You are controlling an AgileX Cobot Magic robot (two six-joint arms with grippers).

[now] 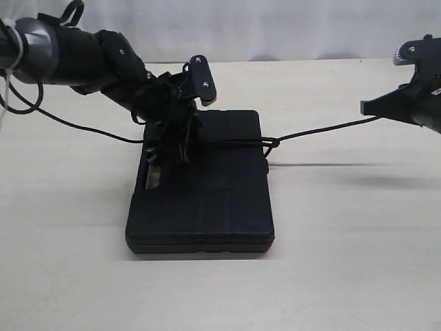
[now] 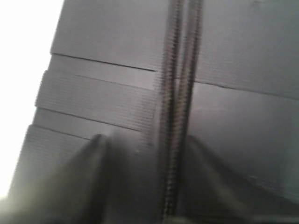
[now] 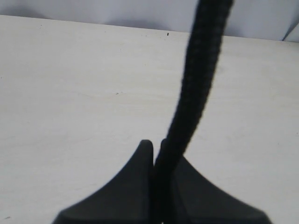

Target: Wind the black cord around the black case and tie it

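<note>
The black case lies flat in the middle of the table. The black cord crosses its far part, forms a knot at the case's right edge, then rises taut to my right gripper. That gripper is shut on the cord, up in the air. My left gripper points down on the case's far left part. In the blurred left wrist view its fingers stand apart, with two cord strands running between them over the case lid.
The pale table stretches round the case on all sides. A thin black line runs across the table from under the left arm to the case's left edge; I cannot tell whether it is cord or cable. A white wall closes the back.
</note>
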